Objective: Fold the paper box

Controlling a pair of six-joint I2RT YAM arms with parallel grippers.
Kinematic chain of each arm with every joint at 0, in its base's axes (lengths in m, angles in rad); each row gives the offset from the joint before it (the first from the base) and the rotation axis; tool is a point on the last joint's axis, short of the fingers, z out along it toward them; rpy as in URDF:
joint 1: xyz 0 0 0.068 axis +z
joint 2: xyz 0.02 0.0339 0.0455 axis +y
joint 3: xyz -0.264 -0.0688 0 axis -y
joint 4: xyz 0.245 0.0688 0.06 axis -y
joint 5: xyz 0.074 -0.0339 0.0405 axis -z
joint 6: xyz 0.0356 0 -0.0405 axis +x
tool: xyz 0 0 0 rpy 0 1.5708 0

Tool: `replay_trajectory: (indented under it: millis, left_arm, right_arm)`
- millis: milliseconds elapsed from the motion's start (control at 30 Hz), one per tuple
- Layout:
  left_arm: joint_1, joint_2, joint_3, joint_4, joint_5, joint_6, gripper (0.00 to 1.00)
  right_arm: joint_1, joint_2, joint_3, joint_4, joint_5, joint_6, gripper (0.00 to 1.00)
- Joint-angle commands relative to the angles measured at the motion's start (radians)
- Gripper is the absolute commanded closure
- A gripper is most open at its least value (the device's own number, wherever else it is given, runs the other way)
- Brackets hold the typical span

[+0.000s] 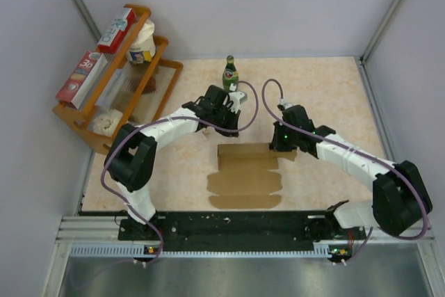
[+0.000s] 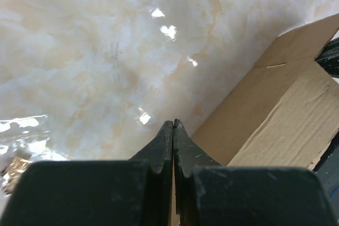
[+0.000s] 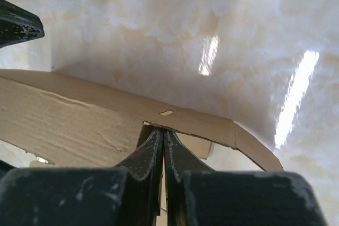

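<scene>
Left fingers (image 2: pixel 161 144): pressed shut, nothing seen between them, tips just beside the left edge of the paper box (image 1: pixel 245 172). Right fingers (image 3: pixel 151 149): shut too, tips touching its raised far panel from below; can't tell if they pinch cardboard. The box lies mid-desk (image 1: pixel 327 95) between your 2 arms, far panel tilted up, near panels flat. Step looks like raising the far wall. Next you'd likely push it upright and crease the fold.
</scene>
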Motion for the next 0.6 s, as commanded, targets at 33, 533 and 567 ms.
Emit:
replay_trajectory:
  millis: [33, 533, 567]
  left_arm:
    - [0.021, -0.074, -0.003, 0.003, -0.086, -0.001, 1.00]
    - [0.025, -0.255, -0.086, -0.002, -0.371, -0.047, 1.00]
    - [0.023, -0.288, -0.111, 0.020, -0.371, -0.048, 1.00]
  right_arm:
    - [-0.011, 0.062, 0.086, 0.164, -0.067, -0.064, 1.00]
    - [-0.011, 0.162, 0.194, 0.176, -0.010, -0.156, 1.00]
    - [-0.011, 0.140, 0.174, 0.176, 0.004, -0.148, 1.00]
